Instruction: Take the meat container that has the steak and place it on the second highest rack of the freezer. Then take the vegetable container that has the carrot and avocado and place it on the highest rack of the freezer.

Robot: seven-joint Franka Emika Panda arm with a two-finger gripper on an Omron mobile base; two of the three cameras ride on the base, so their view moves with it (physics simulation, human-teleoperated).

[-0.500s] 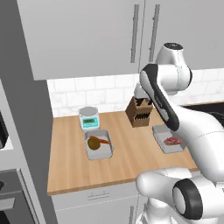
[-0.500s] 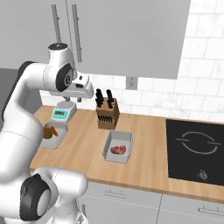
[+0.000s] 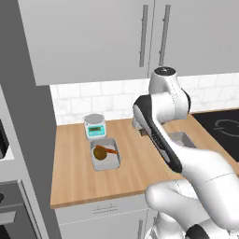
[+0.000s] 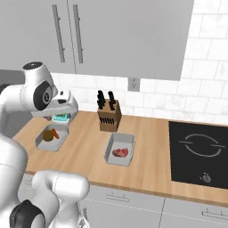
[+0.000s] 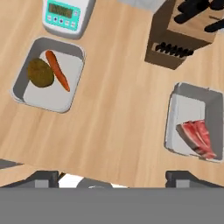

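Observation:
The meat container (image 5: 194,120) is a grey tray holding the pinkish-red steak (image 5: 197,138), at the right of the hand view. It lies mid-counter in the right base view, meat container (image 4: 119,150) in front of the knife block. The vegetable container (image 5: 48,75) holds the orange carrot (image 5: 57,70) and the olive-brown avocado (image 5: 40,73); it also shows as vegetable container (image 3: 105,154) and vegetable container (image 4: 53,136). My gripper (image 5: 113,179) hovers high above the counter between the two trays, open, nothing between its fingertips (image 5: 42,176). The freezer is out of view.
A teal-faced kitchen scale (image 5: 64,15) stands just behind the vegetable tray. The wooden knife block (image 4: 109,116) sits behind the meat tray. A black cooktop (image 4: 200,151) fills the counter's right end. Upper cabinets (image 4: 120,35) hang overhead. A dark oven front (image 3: 7,205) is at far left.
The arm has swung left and the hand has dropped lower, from above the knife block toward the space over the two trays. The trays have not moved.

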